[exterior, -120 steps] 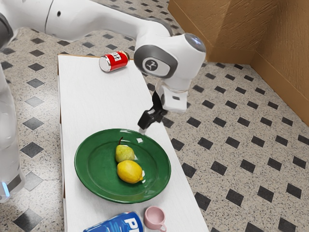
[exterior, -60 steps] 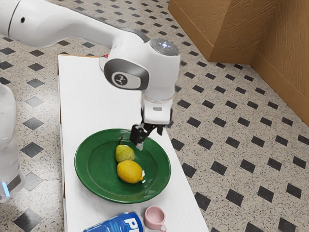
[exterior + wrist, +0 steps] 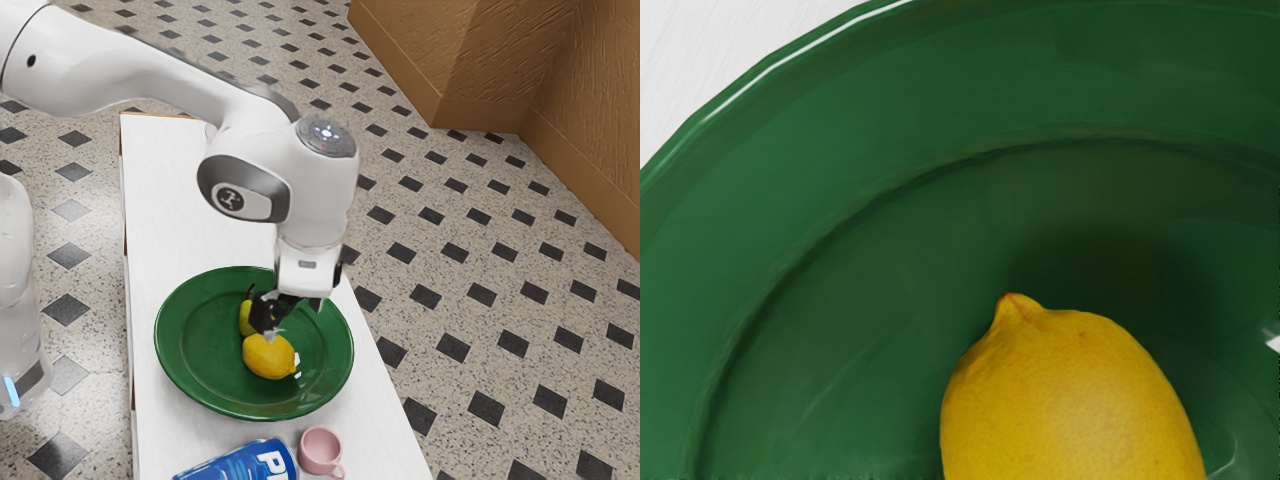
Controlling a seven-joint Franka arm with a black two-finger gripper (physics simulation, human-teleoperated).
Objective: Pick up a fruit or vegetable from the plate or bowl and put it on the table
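The plump yellow lemon point(image 3: 268, 357) lies in the round green plate point(image 3: 197, 350). Near it hangs the black gripper point(image 3: 273, 322); jaws apart or together, I can't tell. Behind sits the yellow-green pear point(image 3: 246, 318). Approach in hand; next, likely, align and lower around the lemon.
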